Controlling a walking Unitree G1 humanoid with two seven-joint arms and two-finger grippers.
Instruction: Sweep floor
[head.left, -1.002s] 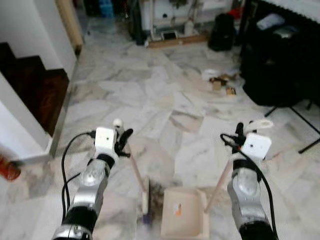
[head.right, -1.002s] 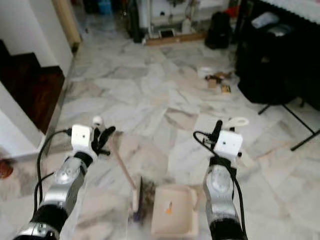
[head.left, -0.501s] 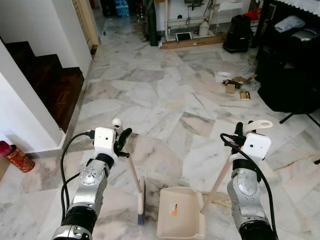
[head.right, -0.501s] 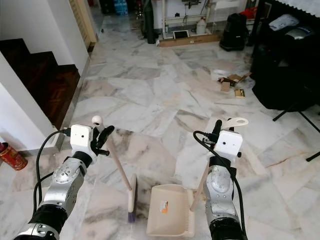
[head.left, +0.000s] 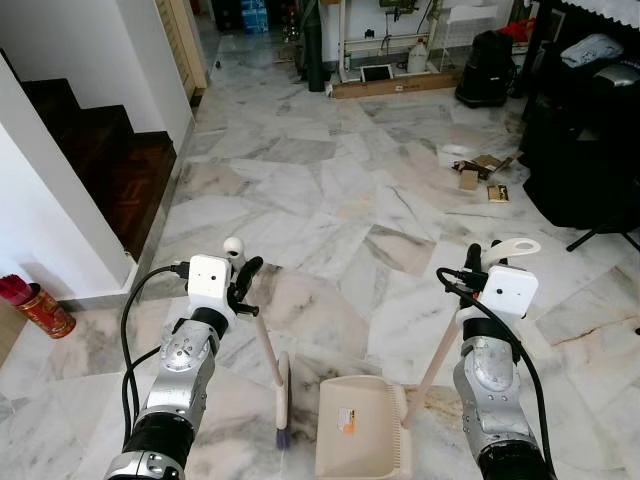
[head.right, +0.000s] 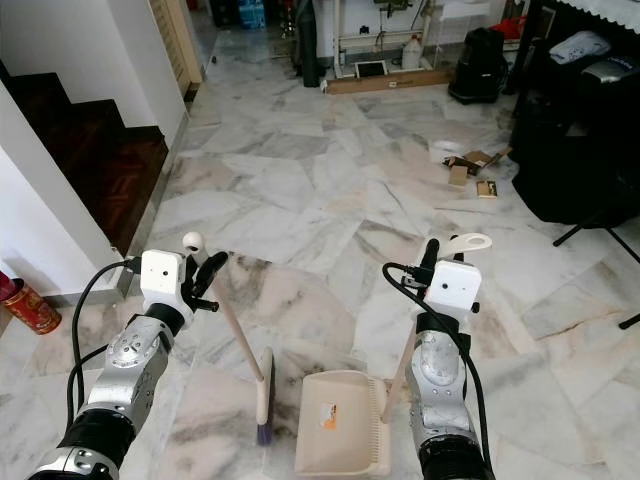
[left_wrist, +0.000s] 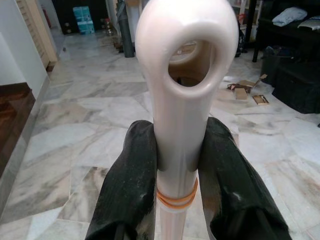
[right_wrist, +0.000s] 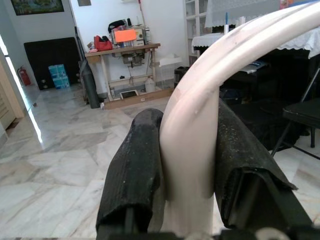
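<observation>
This is a lived-in home, an open ground-floor room. A polished marble floor (head.left: 330, 180) runs to a dark wooden staircase (head.left: 95, 150) beside a white wall. A sewing-machine desk (right_wrist: 122, 52) stands at the far wall, with a black bag (head.left: 488, 68) nearby, scattered cardboard scraps (head.left: 475, 172) and a red canister (head.left: 35, 308) by the stairs.

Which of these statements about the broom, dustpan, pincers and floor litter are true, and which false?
1. The left pincer is shut on the broom handle. True.
2. The right pincer is open and holds nothing. False: it grips the dustpan handle.
3. The dustpan rests on the floor, to the right of the broom head. True.
4. The scraps of litter lie inside the dustpan. False: they lie far ahead, near the black furniture.
</observation>
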